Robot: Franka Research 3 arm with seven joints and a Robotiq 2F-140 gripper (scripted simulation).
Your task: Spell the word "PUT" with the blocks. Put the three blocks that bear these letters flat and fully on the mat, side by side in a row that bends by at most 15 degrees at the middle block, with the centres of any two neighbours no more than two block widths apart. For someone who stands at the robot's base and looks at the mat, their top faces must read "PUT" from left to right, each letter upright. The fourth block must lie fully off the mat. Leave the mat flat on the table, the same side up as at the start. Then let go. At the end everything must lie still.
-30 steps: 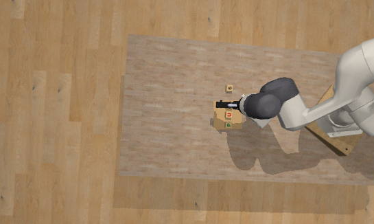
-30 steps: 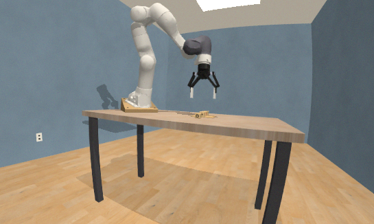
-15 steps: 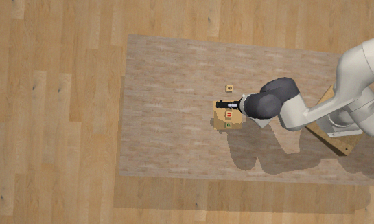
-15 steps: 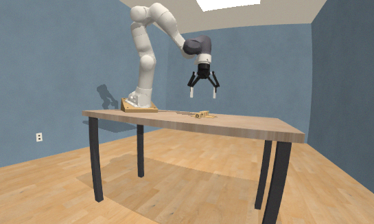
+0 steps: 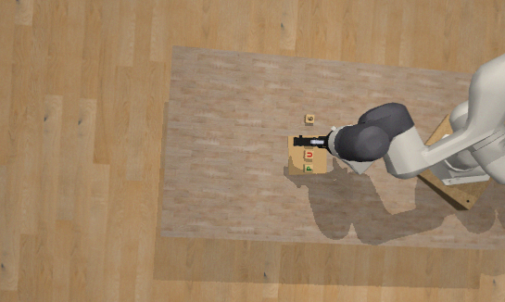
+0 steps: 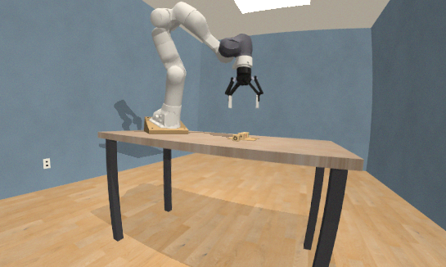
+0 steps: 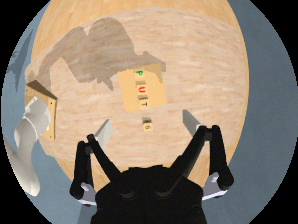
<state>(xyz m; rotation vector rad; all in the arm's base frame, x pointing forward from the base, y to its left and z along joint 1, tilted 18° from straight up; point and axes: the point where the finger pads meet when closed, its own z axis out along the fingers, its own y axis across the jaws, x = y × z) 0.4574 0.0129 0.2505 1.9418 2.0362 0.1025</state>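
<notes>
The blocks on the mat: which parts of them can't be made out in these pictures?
- Top view: the end effector covers the third block on the mat.
- Exterior view: the blocks are too small to read.
- Wrist view: the letters are tiny but readable.

A wooden desk point(image 6: 272, 149) on dark legs stood on plank flooring point(image 6: 240, 196); blue walls point(image 6: 47, 82) carried a white socket point(image 6: 47, 163).

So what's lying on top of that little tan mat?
On the mat, green P and red U blocks show; the gripper above covers the third block in the top view.
</notes>
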